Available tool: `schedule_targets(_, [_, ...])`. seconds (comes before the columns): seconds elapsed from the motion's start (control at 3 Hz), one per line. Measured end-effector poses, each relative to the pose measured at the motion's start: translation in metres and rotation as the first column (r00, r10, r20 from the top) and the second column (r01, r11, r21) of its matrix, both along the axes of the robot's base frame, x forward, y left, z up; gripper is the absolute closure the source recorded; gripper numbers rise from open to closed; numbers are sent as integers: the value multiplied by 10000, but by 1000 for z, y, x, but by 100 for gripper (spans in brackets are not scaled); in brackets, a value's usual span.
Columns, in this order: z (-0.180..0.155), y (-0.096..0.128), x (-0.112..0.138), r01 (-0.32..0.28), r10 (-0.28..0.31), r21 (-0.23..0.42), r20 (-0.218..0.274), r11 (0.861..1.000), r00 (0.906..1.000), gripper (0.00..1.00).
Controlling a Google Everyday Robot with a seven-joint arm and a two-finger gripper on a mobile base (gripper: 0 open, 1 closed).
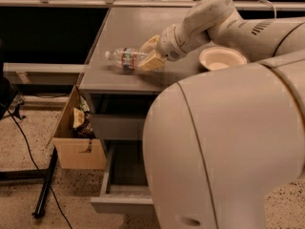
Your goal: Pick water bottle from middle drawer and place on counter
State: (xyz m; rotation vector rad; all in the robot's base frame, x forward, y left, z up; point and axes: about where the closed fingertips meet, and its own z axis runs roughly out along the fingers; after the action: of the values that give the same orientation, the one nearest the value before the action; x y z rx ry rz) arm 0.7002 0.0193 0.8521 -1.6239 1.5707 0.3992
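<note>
- My hand [151, 57] grips the water bottle [125, 57] by its base, holding it sideways, low over the near-left tabletop [143, 25].
- This looks like the placing step. Next I should loosen my grip gently and lift clear.

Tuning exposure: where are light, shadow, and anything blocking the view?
Camera view: dim, warm light; the clear plastic water bottle lies lit on the matte grey counter, the gripper at its base; the grey middle drawer is shadowed inside; the robot's pale arm blocks the lower right.

Gripper [147, 56] (over counter [138, 25]) hides water bottle's [125, 57] base — middle drawer [119, 204] half-hidden.
</note>
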Motion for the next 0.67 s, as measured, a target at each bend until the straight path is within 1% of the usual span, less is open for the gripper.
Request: schedule_targets(0.67, [-3,-3,1,1,-1,15,-205,10000,9998,100])
